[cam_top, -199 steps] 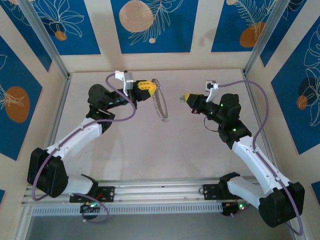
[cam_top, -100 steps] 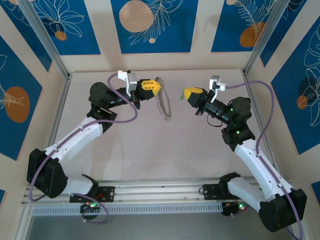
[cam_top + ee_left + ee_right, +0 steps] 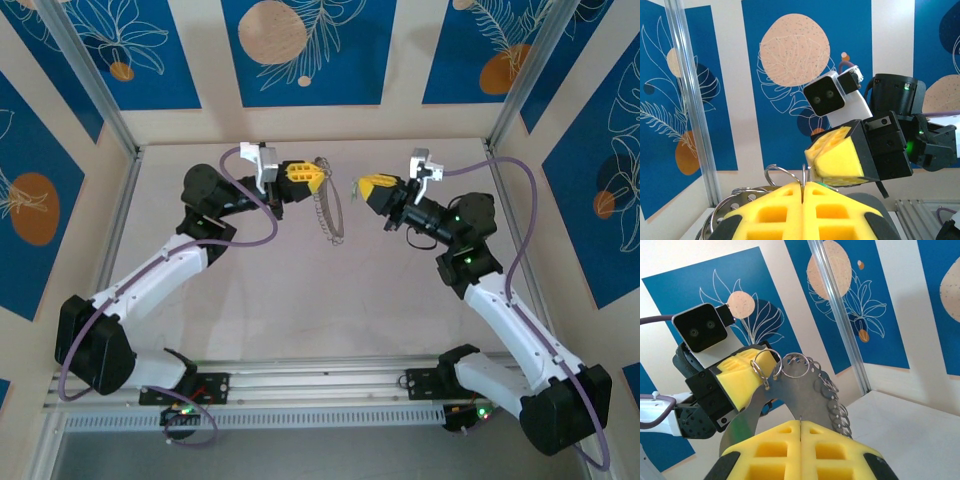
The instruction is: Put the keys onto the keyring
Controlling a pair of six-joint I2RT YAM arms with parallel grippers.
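With both pairs of jaws clamped and held above the bench (image 3: 300,300), here's where I stand. My left jaws are closed on the keyring (image 3: 328,208) at its top. The rest of the loop dangles free below them, over the far middle of the bench. My right jaws are closed too, with the key (image 3: 356,190) pinched at their very tip, a bit of its green head peeking out, just beside the ring and facing it.

In the right wrist view the loop shows as a thin grey band edged with little rings, right in front of me. I reckon it's stiff and keeps its shape, though it may swing at a nudge. Holding it near the top, close to one small ring, looks best. The key's tiny, stiff and probably slippery, so grip the head and leave the shank bare for threading. The gap's small, so aim matters.
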